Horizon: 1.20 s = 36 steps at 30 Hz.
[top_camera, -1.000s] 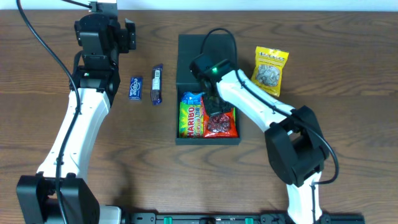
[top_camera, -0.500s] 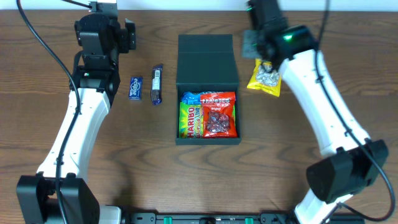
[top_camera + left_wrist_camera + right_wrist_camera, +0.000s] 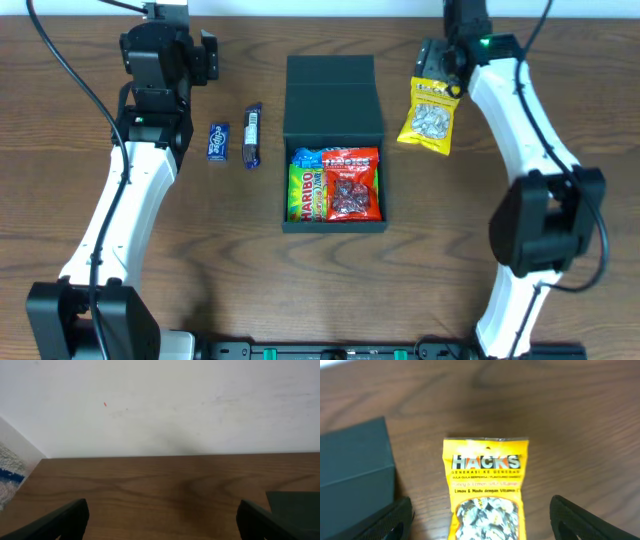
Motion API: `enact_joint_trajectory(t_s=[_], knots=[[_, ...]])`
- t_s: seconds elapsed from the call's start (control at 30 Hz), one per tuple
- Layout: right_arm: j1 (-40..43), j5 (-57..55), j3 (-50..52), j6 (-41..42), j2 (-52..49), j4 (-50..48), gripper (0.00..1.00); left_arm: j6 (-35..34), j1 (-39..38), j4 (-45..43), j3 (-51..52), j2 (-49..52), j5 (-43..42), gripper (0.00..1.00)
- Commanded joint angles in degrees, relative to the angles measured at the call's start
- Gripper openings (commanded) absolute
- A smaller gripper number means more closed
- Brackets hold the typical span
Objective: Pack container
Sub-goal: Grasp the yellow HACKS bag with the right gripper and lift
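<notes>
Counter (image 3: pixel 200 250): brown wood grain, smooth, low sheen. Container (image 3: pixel 334 95), centre of frame: dark teal card, matt, plain. HACKS packet (image 3: pixel 430 118), upper right: yellow plastic film, glossy, lightly creased. Haribo bag (image 3: pixel 307 185) and red packet (image 3: pixel 352 188), inside container: glossy film. Blue wrapper (image 3: pixel 218 141), left of centre: probably foil, too small to confirm. Left arm (image 3: pixel 120 215) shell: smooth white plastic.

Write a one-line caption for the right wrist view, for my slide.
Open right gripper above a yellow HACKS packet lying beside the dark green container on a wooden table.
</notes>
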<state>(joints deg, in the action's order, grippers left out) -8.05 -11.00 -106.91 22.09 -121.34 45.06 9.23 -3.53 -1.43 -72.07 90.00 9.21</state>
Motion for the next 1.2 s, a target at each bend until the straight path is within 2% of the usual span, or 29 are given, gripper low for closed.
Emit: enact_joint_trajectory(t_s=[0.0,0.37,0.5,0.63,0.83,1.0,1.17], knots=[[0.17,2.62,0.04,0.68,-3.34,-1.22,0.87,0.59,0.24,-0.13,-1.51,-0.90,0.17,0.95],[0.26,5.53,0.04,1.53,-12.11,-2.19,0.77,0.61,0.24,-0.13,-1.51,-0.87,0.20,0.95],[0.26,5.70,0.09,1.64,-13.86,-1.88,0.65,0.61,0.24,-0.13,-1.51,-0.87,0.20,0.95],[0.26,6.62,0.11,1.66,-14.47,-1.49,0.44,0.61,0.24,-0.13,-1.51,-0.87,0.20,0.95],[0.26,6.60,0.02,1.64,-14.29,-0.28,0.01,0.61,0.24,-0.13,-1.51,-0.87,0.22,0.95],[0.26,6.54,-3.74,1.53,-13.86,5.46,0.02,0.63,0.24,-0.17,-1.51,-0.90,0.24,0.95],[0.00,6.54,-12.26,1.42,-13.18,13.75,0.01,2.05,0.26,-0.37,-1.51,-0.87,0.44,0.95]])
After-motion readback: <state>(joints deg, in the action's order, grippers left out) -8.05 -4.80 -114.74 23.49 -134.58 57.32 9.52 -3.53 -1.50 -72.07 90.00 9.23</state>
